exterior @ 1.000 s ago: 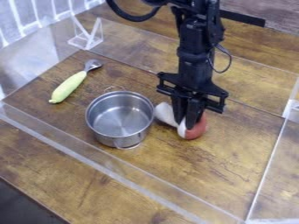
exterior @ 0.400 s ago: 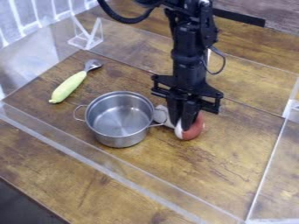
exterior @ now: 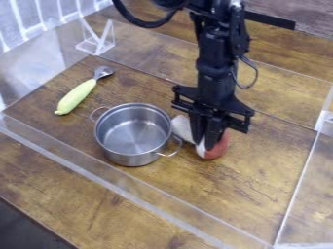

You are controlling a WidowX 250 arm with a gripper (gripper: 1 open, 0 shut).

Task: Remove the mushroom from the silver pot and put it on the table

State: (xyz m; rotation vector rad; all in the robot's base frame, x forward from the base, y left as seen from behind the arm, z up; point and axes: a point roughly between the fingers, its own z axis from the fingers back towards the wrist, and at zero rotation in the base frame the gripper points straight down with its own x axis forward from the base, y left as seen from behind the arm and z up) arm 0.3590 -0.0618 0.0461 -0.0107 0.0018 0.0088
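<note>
The silver pot (exterior: 134, 134) stands empty on the dark wood table (exterior: 247, 199), left of centre. Just to its right is the mushroom (exterior: 212, 146), white stem towards the pot and reddish-brown cap away from it, low over or on the tabletop; I cannot tell which. My gripper (exterior: 208, 133) points straight down from above, shut on the mushroom, and its black fingers hide the mushroom's middle.
A utensil with a yellow-green handle lies at the left, with its small metal head at the far end. Clear acrylic walls (exterior: 78, 156) edge the table in front and at the sides. A clear acrylic stand (exterior: 93, 39) sits at the back left.
The gripper with the mushroom has shifted slightly right and towards the front. The pot has turned a little, so its handles point differently.
</note>
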